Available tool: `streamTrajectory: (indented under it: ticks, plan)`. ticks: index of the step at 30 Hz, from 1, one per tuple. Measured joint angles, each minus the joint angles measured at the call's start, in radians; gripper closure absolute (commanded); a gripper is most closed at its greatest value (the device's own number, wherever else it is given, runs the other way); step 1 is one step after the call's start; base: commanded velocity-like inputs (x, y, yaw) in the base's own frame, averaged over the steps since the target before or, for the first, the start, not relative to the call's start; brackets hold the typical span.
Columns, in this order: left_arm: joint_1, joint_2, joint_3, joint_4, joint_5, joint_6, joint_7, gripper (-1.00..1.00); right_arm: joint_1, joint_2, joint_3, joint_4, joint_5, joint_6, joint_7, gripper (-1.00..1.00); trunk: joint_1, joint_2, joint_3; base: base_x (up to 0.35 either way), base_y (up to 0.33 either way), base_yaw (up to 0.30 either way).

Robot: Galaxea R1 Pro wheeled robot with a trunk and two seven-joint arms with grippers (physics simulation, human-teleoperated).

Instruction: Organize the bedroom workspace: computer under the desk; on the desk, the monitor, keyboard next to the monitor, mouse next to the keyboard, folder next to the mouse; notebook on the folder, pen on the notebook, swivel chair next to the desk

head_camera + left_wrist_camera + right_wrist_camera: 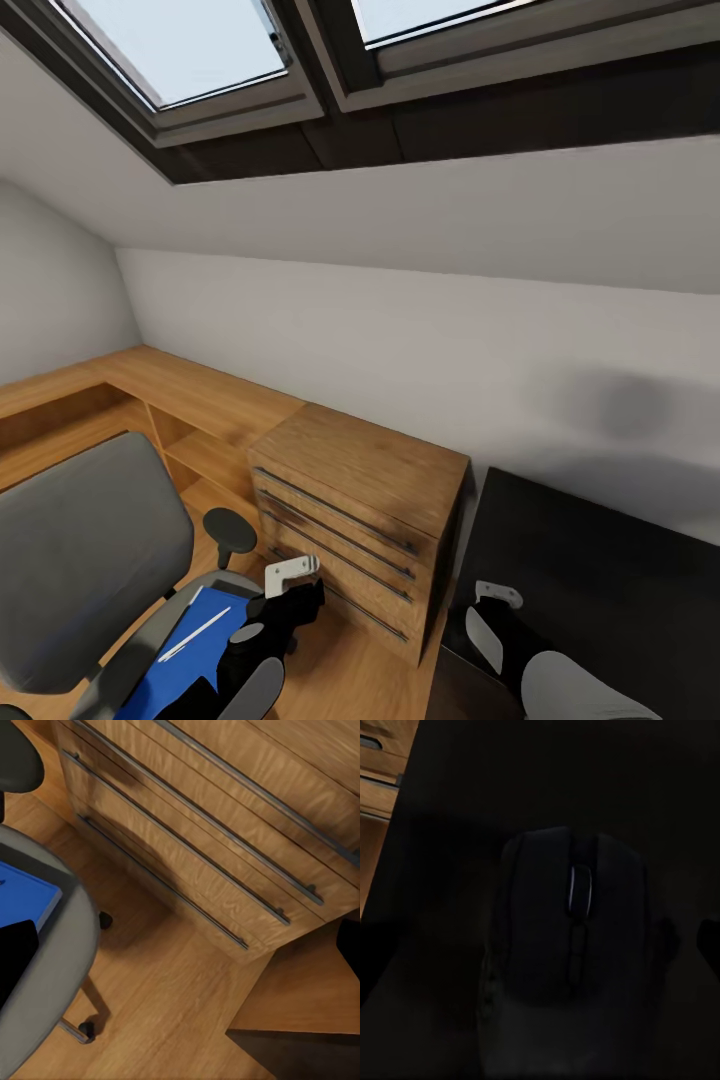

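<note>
Mouse (566,952) is parked on the black tabletop (600,570), probably awaiting the folder (195,650); finger state can't be told for either arm.

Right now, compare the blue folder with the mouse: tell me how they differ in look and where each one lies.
The folder is bright blue, flat and thin; the mouse is dark, rounded and humped, with a scroll wheel down its middle. The folder lies on the swivel chair's grey seat with a slim white pen-like stick on it; the mouse rests on the desk's black top with nothing on it. Neither is held by a gripper.
</note>
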Motion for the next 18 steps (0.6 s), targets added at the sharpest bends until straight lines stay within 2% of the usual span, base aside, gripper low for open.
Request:
streamTrajectory:
  ticks: [14, 15, 18]
  plan:
    - [0.000, 0.000, -0.008, 0.001, 0.000, 0.000, 0.000, -1.00, -0.001, 0.000, 0.001, -0.005, 0.002, 0.026, -0.001, -1.00, 0.000, 0.000, 0.000, 0.000, 0.000, 0.000]
    - [0.000, 0.000, -0.010, 0.001, 0.000, 0.000, 0.000, -1.00, -0.001, 0.000, 0.001, -0.005, 0.002, 0.027, -0.001, 1.00, 0.000, 0.000, 0.000, 0.000, 0.000, 0.000]
    - [0.000, 0.000, -0.015, 0.001, 0.000, 0.000, 0.000, -1.00, -0.001, 0.000, 0.001, -0.004, -0.001, 0.027, 0.000, 1.00, 0.000, 0.000, 0.000, 0.000, 0.000, 0.000]
